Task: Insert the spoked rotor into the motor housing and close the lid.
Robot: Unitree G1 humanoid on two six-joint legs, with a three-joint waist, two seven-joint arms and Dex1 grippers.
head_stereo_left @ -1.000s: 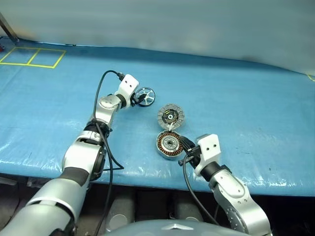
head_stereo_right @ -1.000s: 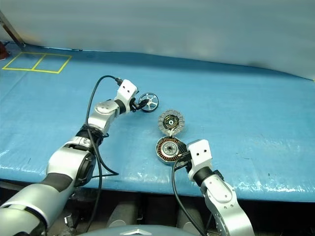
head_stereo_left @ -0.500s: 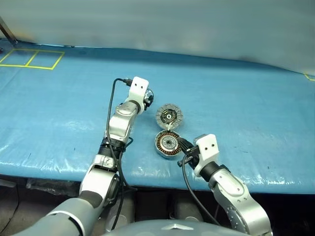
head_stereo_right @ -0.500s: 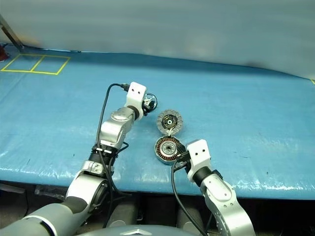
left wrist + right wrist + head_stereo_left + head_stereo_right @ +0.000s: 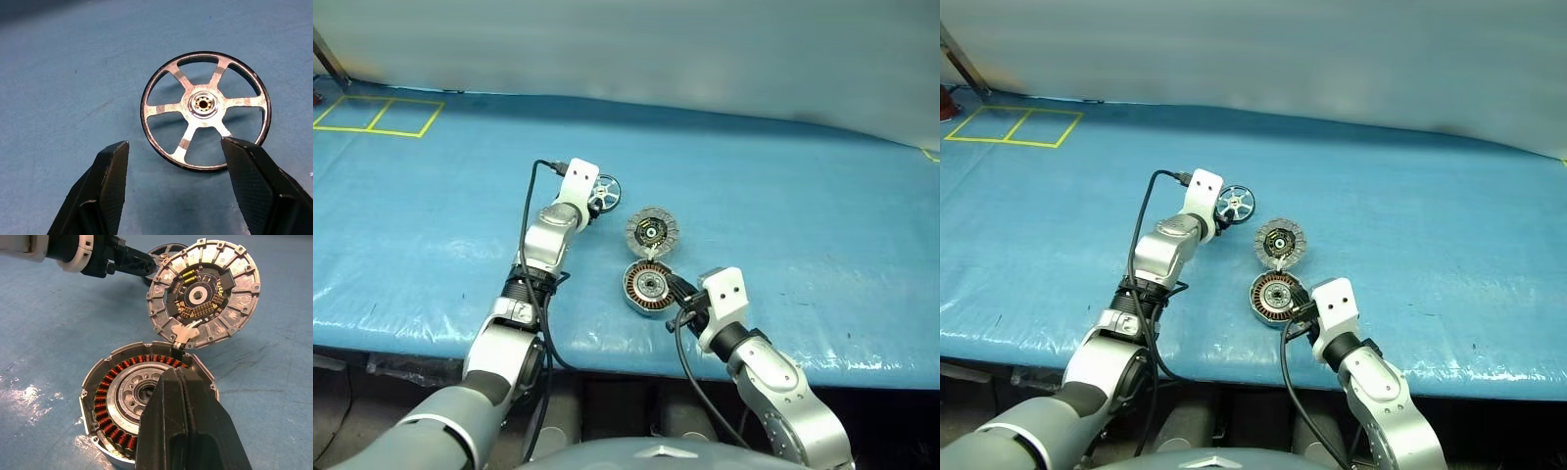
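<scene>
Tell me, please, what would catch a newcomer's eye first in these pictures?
Most likely the housing, open on the blue table with its copper windings bare, and the lid tipped up at its far edge. The shut right gripper rests at the housing's right rim. Further left, the rotor lies flat, just ahead of the open left gripper.

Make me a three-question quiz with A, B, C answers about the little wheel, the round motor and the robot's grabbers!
1. Where is the spoked wheel?
A. inside the motor
B. flat on the blue table cover
C. on the lid

2. How many spokes does it have?
A. three
B. six
C. ten

3. How is the left gripper?
A. open
B. shut on the wheel
C. shut on the lid

Answers:
1 B, it lies on the cover, apart from the motor.
2 B, six silver spokes meet the hub.
3 A, its fingers stand apart before the wheel, touching nothing.
</scene>
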